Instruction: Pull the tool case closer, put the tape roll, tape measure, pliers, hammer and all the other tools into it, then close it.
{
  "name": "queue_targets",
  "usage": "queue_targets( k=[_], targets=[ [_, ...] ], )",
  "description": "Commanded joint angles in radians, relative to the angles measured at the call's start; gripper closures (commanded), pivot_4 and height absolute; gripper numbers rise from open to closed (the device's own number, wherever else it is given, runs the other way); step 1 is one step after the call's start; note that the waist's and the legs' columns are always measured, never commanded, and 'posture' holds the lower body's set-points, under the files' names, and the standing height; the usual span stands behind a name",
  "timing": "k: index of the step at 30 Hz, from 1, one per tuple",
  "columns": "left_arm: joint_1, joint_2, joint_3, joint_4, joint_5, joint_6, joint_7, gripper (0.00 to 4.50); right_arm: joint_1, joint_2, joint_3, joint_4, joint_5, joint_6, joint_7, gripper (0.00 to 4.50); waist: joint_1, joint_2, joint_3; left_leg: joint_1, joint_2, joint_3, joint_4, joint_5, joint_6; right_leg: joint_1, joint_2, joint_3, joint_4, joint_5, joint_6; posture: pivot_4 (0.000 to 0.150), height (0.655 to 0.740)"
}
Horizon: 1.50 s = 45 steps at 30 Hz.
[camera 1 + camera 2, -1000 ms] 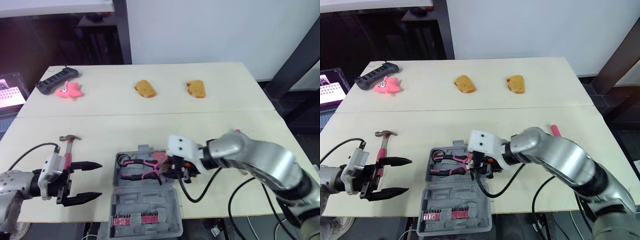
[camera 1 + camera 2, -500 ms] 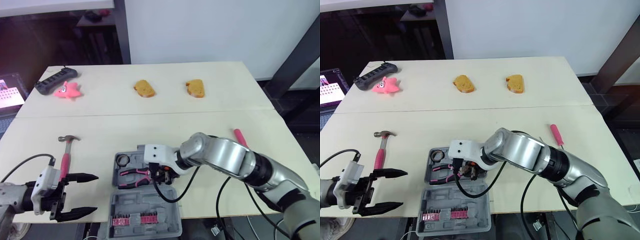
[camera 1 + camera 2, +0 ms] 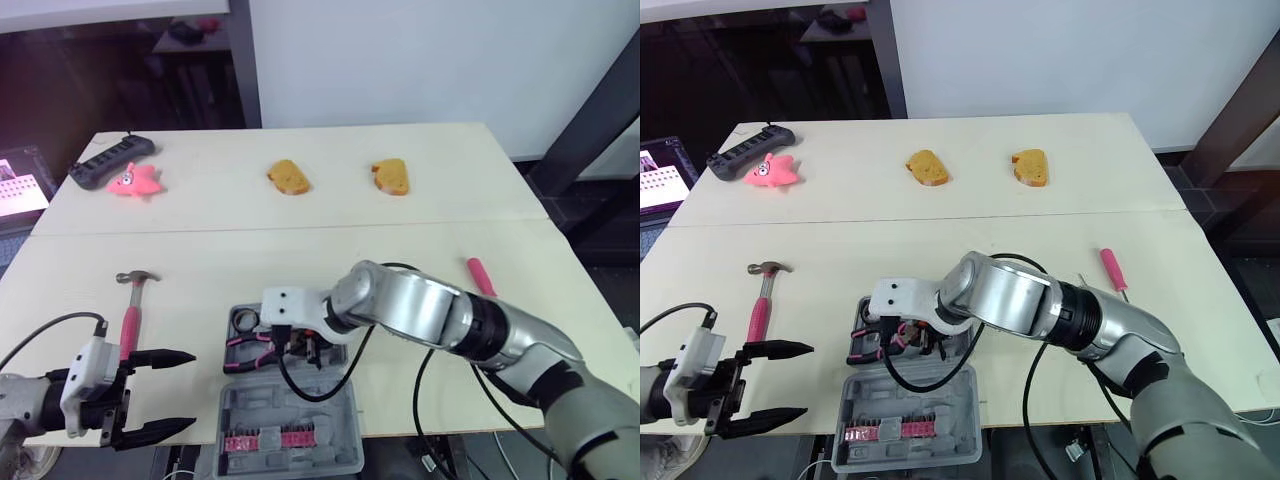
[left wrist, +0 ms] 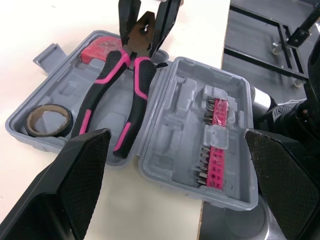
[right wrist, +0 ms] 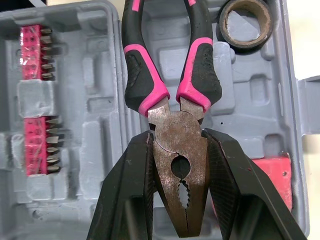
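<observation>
A grey tool case (image 3: 300, 410) lies open at the near edge of a pale table (image 3: 300, 250), with its near half hanging over that edge.

The right pincer (image 5: 178, 142) reaches over the case's far half. Its two black fingers are pinching the metal head of the pink-and-black pliers (image 4: 141, 80). The handles of the pliers slant down into the far half's tray, and one handle tip lies near the ridge where the two halves join.

The step in hand appears to be stowing the pliers. The next move likely calls for lowering the head until the pliers sit flat in the tray, and then spreading the fingers.

The far half also holds:
- a dark tape roll (image 5: 224, 22) in one corner;
- a red block (image 4: 100, 47) at the other end, possibly the tape measure.

The near half holds a pink strip of screwdriver bits (image 4: 215, 140).

The left pincer (image 3: 190, 390) hangs left of the case, spread wide and empty.

The tools outside the case include:
- The hammer (image 3: 131, 305), with a pink grip, lies on the table left of the case, just beyond the left pincer.
- A pink-handled tool (image 3: 479, 274), likely a screwdriver, lies well to the right of the case.
</observation>
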Motion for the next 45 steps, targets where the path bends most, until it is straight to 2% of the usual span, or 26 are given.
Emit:
queue_targets(
  k=[1, 11, 23, 24, 27, 28, 29, 30, 38, 41, 45],
  targets=[
    [0.003, 0.001, 0.028, -0.021, -0.012, -0.006, 0.006, 0.00, -0.039, 0.027, 0.016, 0.003, -0.019, 0.005, -0.006, 3.52, 0.000, 0.000, 0.000, 0.000, 0.000, 0.000, 0.000, 0.000, 0.000, 0.000, 0.000, 0.000, 0.000, 0.000, 0.000, 0.150, 0.7400],
    [-0.016, 0.001, 0.015, -0.011, -0.009, -0.004, 0.011, 0.00, 0.004, 0.095, 0.039, 0.081, -0.047, 0.003, -0.038, 3.52, -0.003, 0.000, 0.000, 0.001, 0.000, 0.000, 0.000, 0.000, 0.000, -0.001, 0.000, 0.000, 0.002, 0.000, 0.000, 0.150, 0.7400],
    [-0.013, -0.001, 0.023, -0.009, -0.004, -0.009, 0.014, 0.00, 0.121, 0.077, 0.066, 0.121, -0.103, -0.071, -0.039, 3.52, -0.019, 0.000, 0.000, 0.001, 0.000, 0.000, 0.000, 0.000, 0.000, -0.001, 0.000, 0.000, 0.004, 0.000, 0.000, 0.150, 0.7400],
    [-0.012, -0.001, 0.024, -0.007, -0.003, -0.010, 0.013, 0.00, 0.125, 0.076, 0.066, 0.124, -0.107, -0.077, -0.037, 2.48, -0.023, 0.000, 0.000, 0.001, 0.000, 0.000, 0.000, 0.000, 0.000, -0.001, 0.000, 0.000, 0.004, 0.000, 0.000, 0.150, 0.7400],
    [-0.015, 0.001, 0.024, -0.009, -0.004, -0.007, 0.018, 0.00, 0.139, 0.085, 0.046, 0.136, -0.108, -0.090, -0.031, 1.15, -0.027, 0.000, 0.000, 0.001, 0.000, 0.000, 0.000, 0.000, 0.000, -0.001, 0.000, 0.000, 0.004, 0.000, 0.000, 0.150, 0.7400],
    [-0.015, 0.001, 0.024, -0.009, -0.004, -0.006, 0.018, 0.00, 0.144, 0.092, 0.030, 0.141, -0.108, -0.095, -0.029, 0.57, -0.027, -0.001, -0.001, 0.001, 0.000, 0.000, 0.000, 0.000, 0.000, -0.001, 0.000, 0.000, 0.004, 0.000, 0.000, 0.150, 0.7400],
    [-0.016, 0.001, 0.024, -0.008, -0.003, -0.007, 0.018, 0.00, 0.148, 0.102, 0.007, 0.149, -0.107, -0.102, -0.029, 0.19, -0.027, -0.001, -0.001, 0.001, 0.000, 0.000, 0.000, 0.000, 0.000, -0.001, 0.000, 0.000, 0.004, 0.000, 0.000, 0.150, 0.7400],
    [-0.016, 0.002, 0.023, -0.007, -0.002, -0.007, 0.018, 0.00, 0.145, 0.112, -0.025, 0.160, -0.108, -0.115, -0.030, 0.03, -0.028, -0.001, 0.000, 0.001, 0.000, -0.001, 0.000, 0.000, 0.000, -0.001, 0.001, 0.000, 0.004, 0.000, 0.000, 0.150, 0.7400],
    [-0.030, 0.005, 0.017, 0.007, 0.003, -0.008, 0.015, 0.00, 0.150, 0.190, -0.170, 0.163, -0.073, -0.183, 0.002, 0.03, -0.025, 0.000, 0.000, 0.001, 0.000, -0.001, 0.000, 0.000, 0.000, -0.001, 0.001, 0.000, 0.004, 0.000, 0.000, 0.150, 0.7400],
    [-0.036, 0.006, 0.017, 0.011, 0.005, -0.008, 0.015, 0.00, 0.169, 0.220, -0.162, 0.188, -0.089, -0.207, -0.007, 0.87, -0.028, 0.000, 0.000, 0.001, 0.000, -0.001, -0.001, 0.000, 0.000, -0.001, 0.001, 0.000, 0.004, 0.000, 0.000, 0.150, 0.7400],
    [-0.033, 0.007, 0.021, 0.007, 0.004, -0.005, 0.016, 0.00, 0.200, 0.244, -0.136, 0.193, -0.096, -0.232, -0.006, 2.82, -0.026, 0.000, 0.000, 0.001, 0.000, -0.001, 0.000, 0.000, 0.000, -0.001, 0.000, 0.000, 0.004, 0.000, 0.000, 0.150, 0.7400]
  ],
)
